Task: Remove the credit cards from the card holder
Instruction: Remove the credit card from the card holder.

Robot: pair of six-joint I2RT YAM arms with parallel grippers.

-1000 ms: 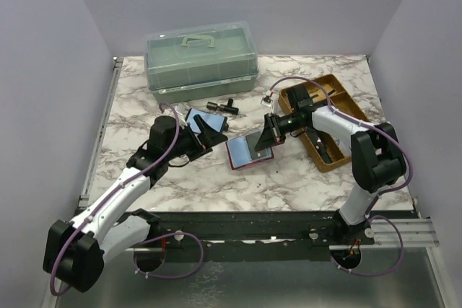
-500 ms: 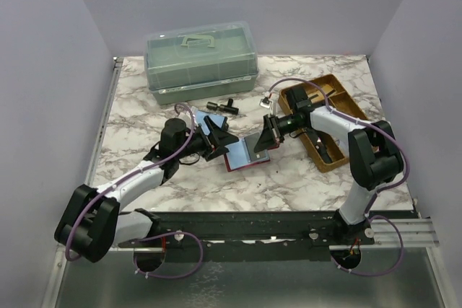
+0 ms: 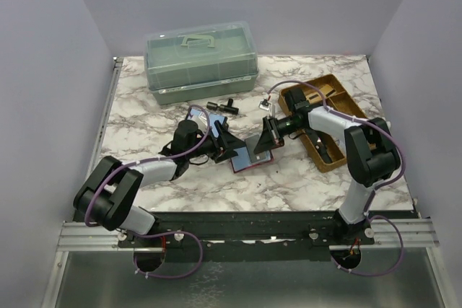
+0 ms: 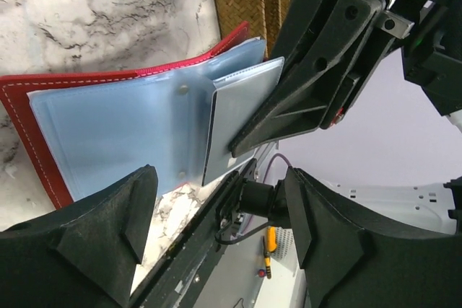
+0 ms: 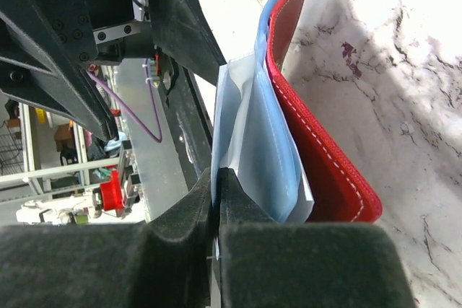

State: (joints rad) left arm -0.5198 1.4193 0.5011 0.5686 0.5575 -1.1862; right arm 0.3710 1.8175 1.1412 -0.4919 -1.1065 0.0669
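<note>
The red card holder (image 3: pixel 253 158) lies open on the marble between my two grippers, blue inner panels (image 4: pixel 108 135) up. Its red cover (image 5: pixel 317 156) stands on edge in the right wrist view. A thin grey credit card (image 4: pixel 242 110) sticks partly out of the right-hand panel. My right gripper (image 3: pixel 266 142) is shut on the edge of the holder's inner plastic sleeve, its fingers (image 4: pixel 303 99) pressed together at the holder's right side. My left gripper (image 3: pixel 225 143) sits at the holder's left edge, low over the table. It is open (image 4: pixel 216 243) with nothing between its fingers.
A translucent green lidded box (image 3: pixel 201 59) stands at the back left. A brown wicker tray (image 3: pixel 333 91) with tools lies at the right, behind the right arm. A small black part (image 3: pixel 222 107) and a dark-edged blue folding case (image 3: pixel 196 115) lie behind the left gripper.
My left arm has reached right, from beside the blue case up to the card holder's left edge, and its jaws have narrowed a little. The right gripper stays pinched at the holder.
</note>
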